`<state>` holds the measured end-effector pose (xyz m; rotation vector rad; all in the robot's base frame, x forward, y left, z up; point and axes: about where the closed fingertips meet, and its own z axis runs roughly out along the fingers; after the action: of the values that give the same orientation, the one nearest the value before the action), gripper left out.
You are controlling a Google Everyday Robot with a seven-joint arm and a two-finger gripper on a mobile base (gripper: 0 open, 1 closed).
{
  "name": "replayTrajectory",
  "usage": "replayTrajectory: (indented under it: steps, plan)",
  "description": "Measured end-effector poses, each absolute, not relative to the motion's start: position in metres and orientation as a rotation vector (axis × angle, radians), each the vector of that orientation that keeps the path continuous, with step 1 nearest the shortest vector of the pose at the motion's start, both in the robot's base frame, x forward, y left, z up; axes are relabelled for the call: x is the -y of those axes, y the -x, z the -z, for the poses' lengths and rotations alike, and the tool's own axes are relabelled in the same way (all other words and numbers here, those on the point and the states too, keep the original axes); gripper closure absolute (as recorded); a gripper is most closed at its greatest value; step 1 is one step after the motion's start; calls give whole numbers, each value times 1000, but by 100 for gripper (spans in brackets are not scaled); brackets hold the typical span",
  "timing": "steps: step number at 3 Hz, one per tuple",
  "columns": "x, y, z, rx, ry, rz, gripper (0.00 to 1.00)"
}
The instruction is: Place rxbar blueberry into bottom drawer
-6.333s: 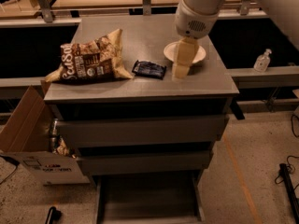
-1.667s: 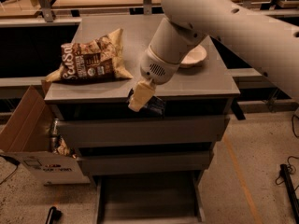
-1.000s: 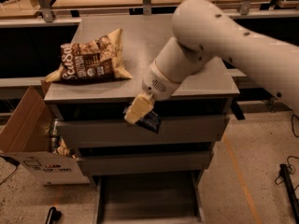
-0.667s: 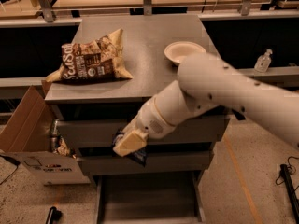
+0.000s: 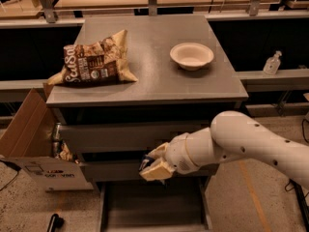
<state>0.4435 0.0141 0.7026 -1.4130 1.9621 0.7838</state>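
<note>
Grey cabinet (image 5: pixel 145 88), with chip bag (image 5: pixel 91 64) and bowl (image 5: pixel 191 56) on its top. Bottom drawer (image 5: pixel 149 204) stands open at the cabinet's foot. Arm reaches in from the cabinet's right. Gripper (image 5: pixel 153 167) is at the cabinet front by the middle drawer, clenched on the snack bar (image 5: pixel 145 161); only a dark corner shows. Drawer floor lies straight below the gripper. Bar's long axis: cannot tell.

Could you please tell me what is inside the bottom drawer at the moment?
Only plain grey floor shows in the open bottom drawer. The gripper, shut on the rxbar blueberry, hangs above it and covers its back edge.
</note>
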Motion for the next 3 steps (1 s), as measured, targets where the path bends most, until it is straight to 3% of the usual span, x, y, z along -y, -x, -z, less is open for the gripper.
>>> replayTrajectory:
  steps: [3]
  plan:
    - [26, -441, -513, -2141, 1063, -953, 100]
